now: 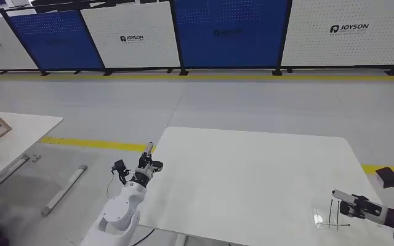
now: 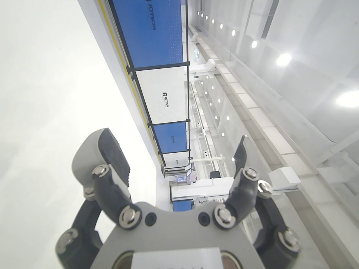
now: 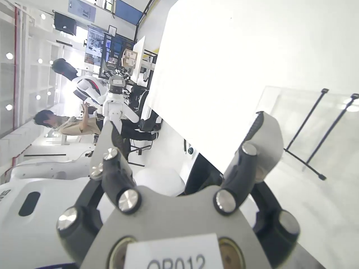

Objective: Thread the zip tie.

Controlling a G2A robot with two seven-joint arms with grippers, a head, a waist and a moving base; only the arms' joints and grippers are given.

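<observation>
Blue and white pegboard panels (image 1: 231,43) are standing in a row along the far side of the grey floor (image 1: 184,104). 2 yellow lines (image 1: 92,143) are running across that floor. A white table (image 1: 246,178) is sitting in the foreground, with another white table (image 1: 24,132) showing at the left edge. Round ceiling lights (image 2: 283,59) are glowing overhead.

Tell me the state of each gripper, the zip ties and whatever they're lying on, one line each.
left gripper: open, empty, beside the table edge.
right gripper: open, empty, near the zip ties.
zip ties: straight, not looped, lying loose on the clear sheet, not gripped.
clear sheet: flat on the table.
</observation>
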